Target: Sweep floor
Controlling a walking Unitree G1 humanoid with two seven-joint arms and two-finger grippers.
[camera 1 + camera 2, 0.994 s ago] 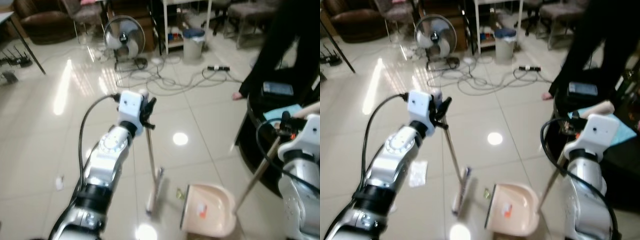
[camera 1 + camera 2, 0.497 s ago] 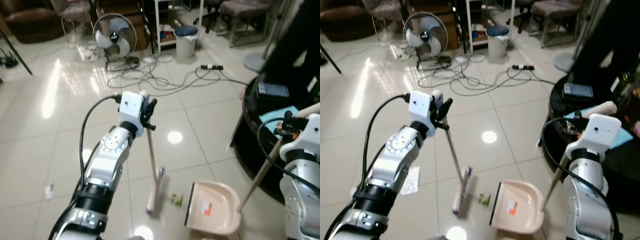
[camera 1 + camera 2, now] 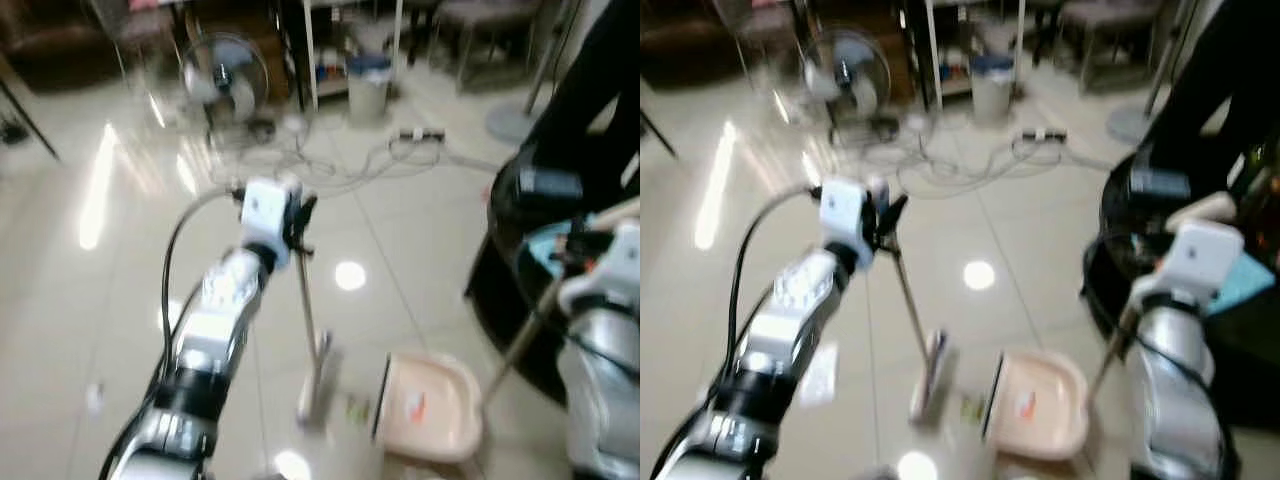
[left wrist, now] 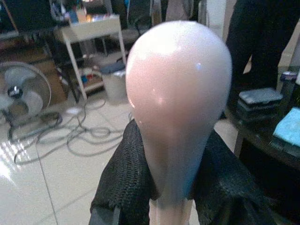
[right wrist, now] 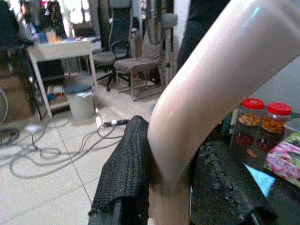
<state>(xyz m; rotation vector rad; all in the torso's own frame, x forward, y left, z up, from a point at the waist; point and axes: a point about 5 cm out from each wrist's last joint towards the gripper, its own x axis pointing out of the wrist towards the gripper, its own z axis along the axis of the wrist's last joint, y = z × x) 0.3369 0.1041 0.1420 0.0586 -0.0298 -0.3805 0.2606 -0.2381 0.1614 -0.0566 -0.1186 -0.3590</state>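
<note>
My left gripper (image 3: pixel 297 215) is shut on the top of the pale broom handle (image 4: pixel 178 93), with black fingers (image 4: pixel 126 183) on both sides of its rounded knob. The broom's shaft slants down to the broom head (image 3: pixel 315 385) on the tiled floor. A small scrap of litter (image 3: pixel 355 408) lies between the head and the pink dustpan (image 3: pixel 425 405). The dustpan's long handle (image 5: pixel 211 79) rises to my right gripper (image 3: pixel 578 248), which is shut on it. The head views are blurred.
A standing fan (image 3: pixel 225 75), a bin (image 3: pixel 368 85), loose cables (image 3: pixel 330 160) and a power strip (image 3: pixel 420 133) lie on the floor ahead. On the right are a dark round table (image 3: pixel 520 230) and a person in black (image 3: pixel 590 90). A paper scrap (image 3: pixel 820 360) lies to the left.
The camera has swayed and the head views are now blurred. Both grippers keep their hold; broom head and dustpan stay about as far apart as before.
</note>
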